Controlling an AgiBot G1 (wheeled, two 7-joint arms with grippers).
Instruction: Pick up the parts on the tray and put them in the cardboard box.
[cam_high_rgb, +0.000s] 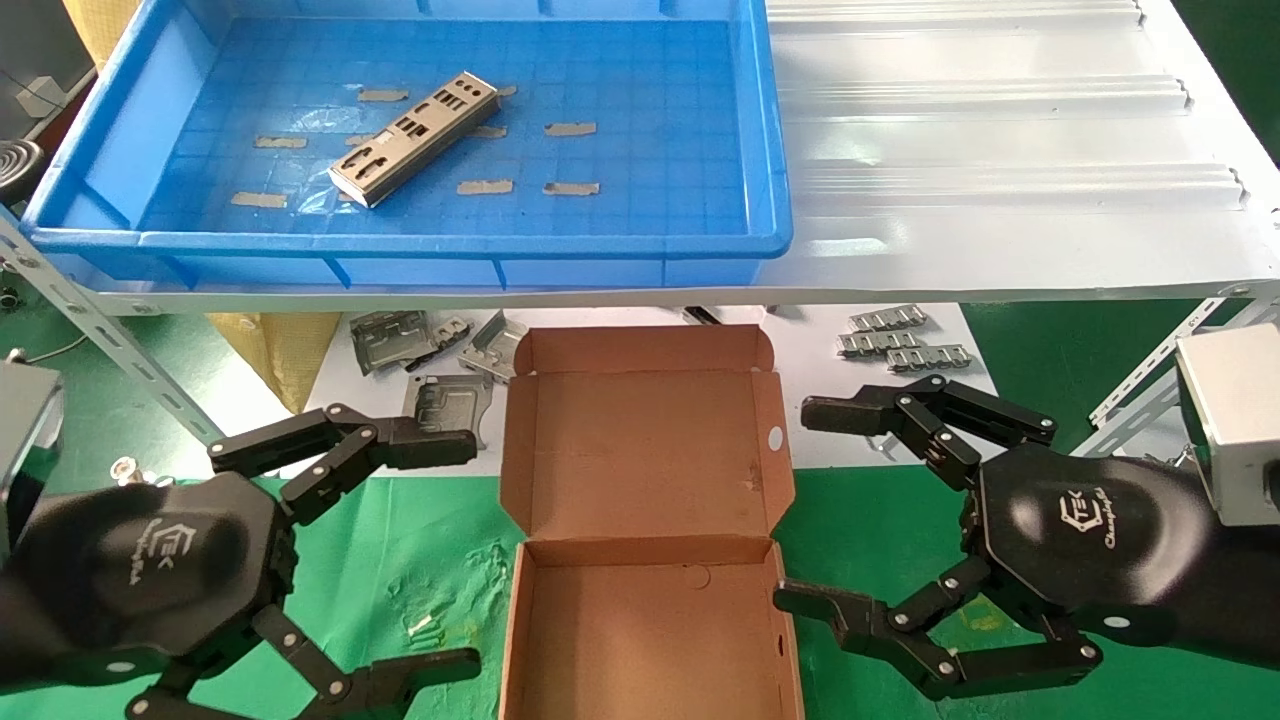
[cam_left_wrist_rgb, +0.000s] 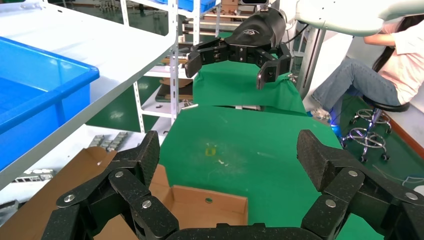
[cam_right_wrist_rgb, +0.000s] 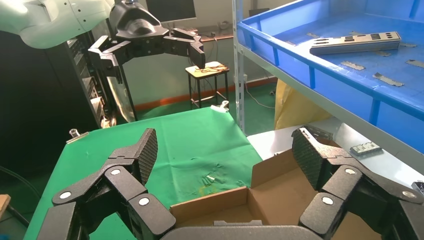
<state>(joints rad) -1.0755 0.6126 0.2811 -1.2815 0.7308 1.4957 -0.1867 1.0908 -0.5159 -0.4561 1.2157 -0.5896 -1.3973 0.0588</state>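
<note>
One long silver part (cam_high_rgb: 413, 138) with punched cutouts lies at an angle on the floor of the blue tray (cam_high_rgb: 400, 245), up on the white shelf; it also shows in the right wrist view (cam_right_wrist_rgb: 356, 42). The open cardboard box (cam_high_rgb: 645, 620) lies empty on the green cloth below, its lid folded back. My left gripper (cam_high_rgb: 470, 555) hangs open just left of the box, nothing between its fingers. On the box's right side my right gripper (cam_high_rgb: 795, 505) is open and empty too. Each wrist view looks past its own open jaws at the box (cam_left_wrist_rgb: 200, 210) (cam_right_wrist_rgb: 280, 195).
Squarer grey stamped pieces (cam_high_rgb: 420, 345) and small ridged strips (cam_high_rgb: 900, 340) lie on a white sheet behind the box, under the shelf (cam_high_rgb: 1000, 150). Slotted metal shelf braces (cam_high_rgb: 110, 340) slant down at both sides. A person sits on a stool (cam_left_wrist_rgb: 380, 65) beyond the table.
</note>
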